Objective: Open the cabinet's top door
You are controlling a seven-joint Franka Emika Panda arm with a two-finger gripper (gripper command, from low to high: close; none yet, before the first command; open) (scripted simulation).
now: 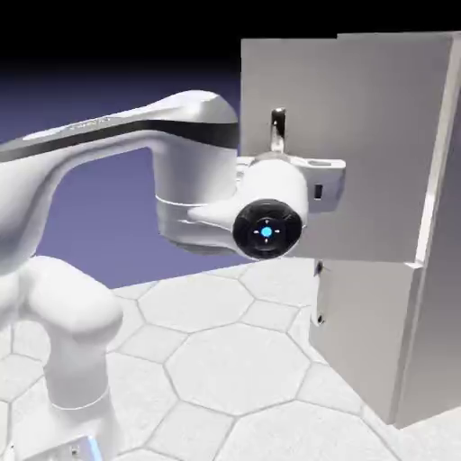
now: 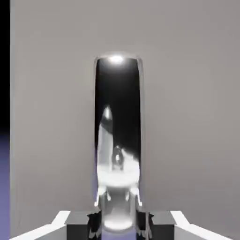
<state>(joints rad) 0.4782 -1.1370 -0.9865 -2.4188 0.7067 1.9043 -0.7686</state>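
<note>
The light-grey cabinet stands at the exterior view's right. Its top door is swung out from the body, its free edge jutting left past the lower panel. My gripper is at the door's front, mostly hidden behind the white hand, shut on the door's curved metal handle. In the hand view the shiny handle fills the middle, rising upright from between the fingertips of my gripper, with the flat door panel behind it.
The lower grey door with small dark knobs sits closed under the top door. My white arm reaches in from the left over the hexagon-tiled floor.
</note>
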